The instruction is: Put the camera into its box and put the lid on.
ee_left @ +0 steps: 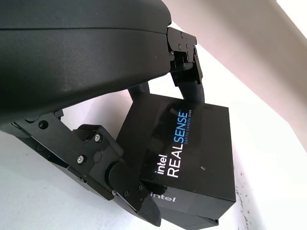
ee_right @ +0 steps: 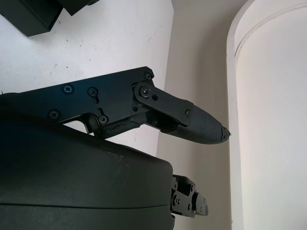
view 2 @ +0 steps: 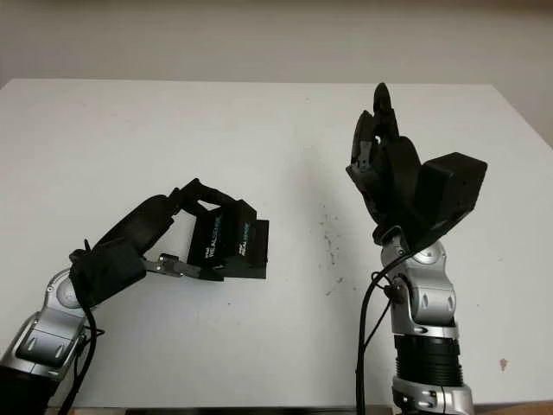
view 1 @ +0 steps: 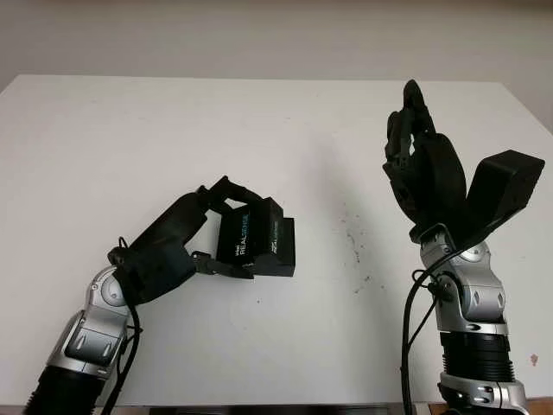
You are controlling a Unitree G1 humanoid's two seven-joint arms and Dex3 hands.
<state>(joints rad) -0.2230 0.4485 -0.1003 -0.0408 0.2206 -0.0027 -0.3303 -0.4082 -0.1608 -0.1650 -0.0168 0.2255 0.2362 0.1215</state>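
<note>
White desk (view 1: 173,130) carries everything. R hand (view 1: 428,173) is raised off the desk on the right side, palm upright, holding nothing, open. L hand (view 1: 186,238) sits low at the left-centre, fingers (ee_left: 189,72) closed around the box (view 1: 257,238) lid: one finger over the far top edge, another finger (ee_left: 120,187) pressing the near lower edge, lid pinched between them. Box is black, lid askew and not seated, "intel REALSENSE" print on the lid facing up toward the head cam, tilted w/ the L-hand side lower and the opposite edge raised over the base. Base shows under the lid at the lower corner in L wrist view. Camera itself not visible, can't tell if inside. Box is well apart from R hand. Small dark specks (view 1: 354,242) on the desk btwn box and R arm.
</note>
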